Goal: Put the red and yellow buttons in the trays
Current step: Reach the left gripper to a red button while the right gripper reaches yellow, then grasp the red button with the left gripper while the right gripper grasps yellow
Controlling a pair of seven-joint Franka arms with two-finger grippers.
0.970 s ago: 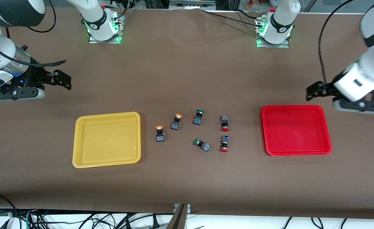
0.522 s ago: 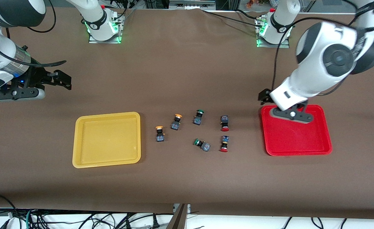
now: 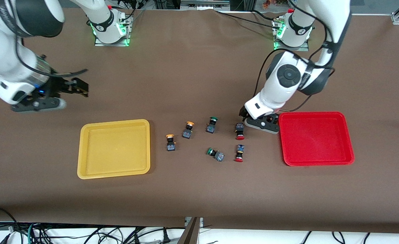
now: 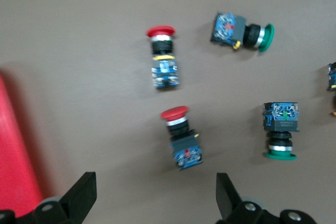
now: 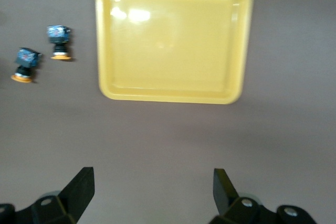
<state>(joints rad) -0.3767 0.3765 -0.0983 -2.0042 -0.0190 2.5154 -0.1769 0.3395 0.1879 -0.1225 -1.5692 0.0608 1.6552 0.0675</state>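
Over the desk (image 3: 199, 189) between the red tray (image 3: 316, 159) and the button cluster, your left end effector (image 3: 245, 117) now hangs wide open w/ nothing held; half a sec ago it was over that tray's edge. It's above the red button (image 3: 239, 131) farther from the front cam; the second red button (image 3: 239, 153) lies nearer. Right end effector (image 3: 79, 87) has shifted slightly toward the middle, fingers spread, empty, over bare desk above the yellow tray (image 3: 114, 173). Both trays hold nothing. Yellow buttons (image 3: 170, 142) (image 3: 187, 129) sit between the yellow tray and the green-capped buttons (image 3: 211, 124) (image 3: 215, 154).
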